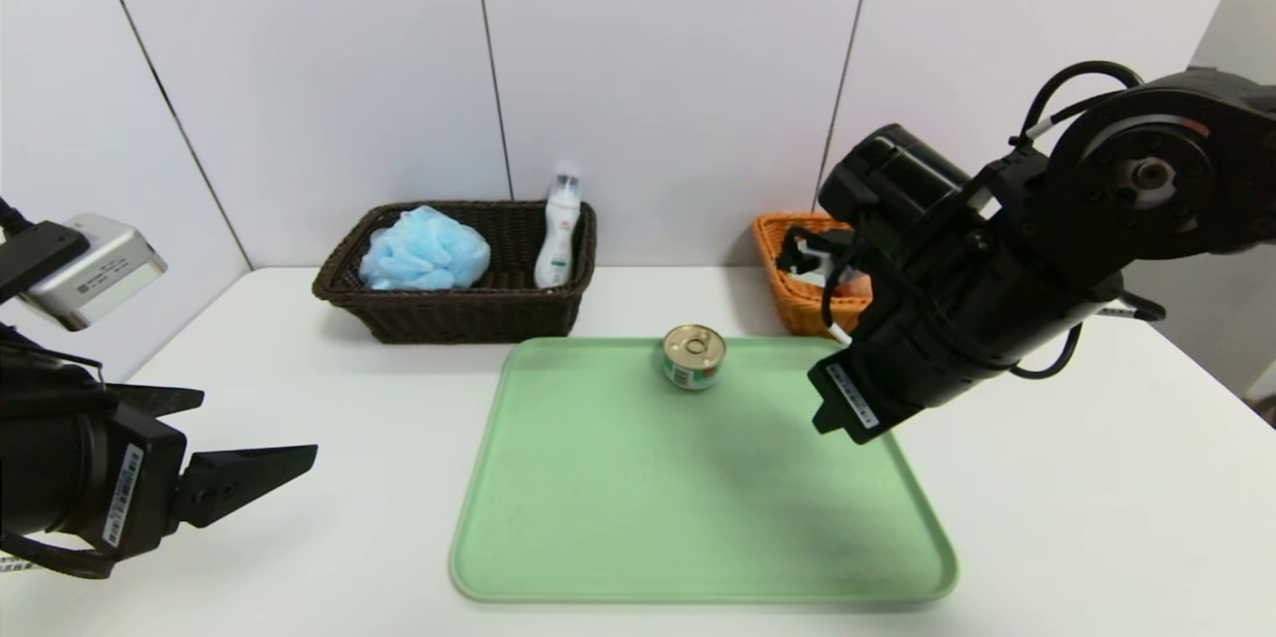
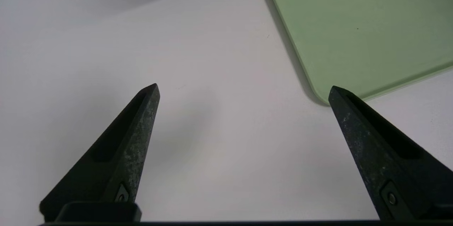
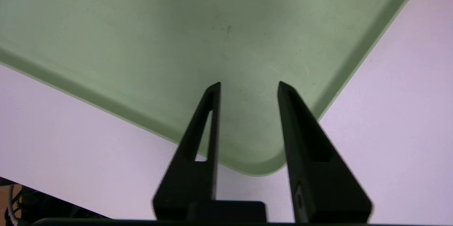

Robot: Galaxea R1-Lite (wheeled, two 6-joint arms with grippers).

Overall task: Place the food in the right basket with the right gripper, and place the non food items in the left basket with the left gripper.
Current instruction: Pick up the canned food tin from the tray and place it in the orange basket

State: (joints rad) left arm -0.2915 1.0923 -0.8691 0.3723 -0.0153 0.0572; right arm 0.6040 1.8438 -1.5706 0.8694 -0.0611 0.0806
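Note:
A short tin can [image 1: 693, 356] with a gold lid stands upright near the far edge of the green tray [image 1: 698, 517]. In the dark brown left basket [image 1: 449, 313] lie a blue bath puff [image 1: 424, 250] and a white bottle [image 1: 557, 233] leaning on its wall. My right arm covers most of the orange right basket [image 1: 783, 258]. The right gripper [image 3: 249, 84] hangs open and empty above a corner of the tray [image 3: 141, 24]. Low at the front left, my left gripper [image 1: 254, 428] is wide open over bare table, beside a tray corner [image 2: 354, 24].
The white table [image 1: 299, 368] meets a white panelled wall just behind both baskets. My right arm [image 1: 977, 288] reaches over the table's right side, in front of the orange basket. A grey box [image 1: 95, 268] sits on the left arm.

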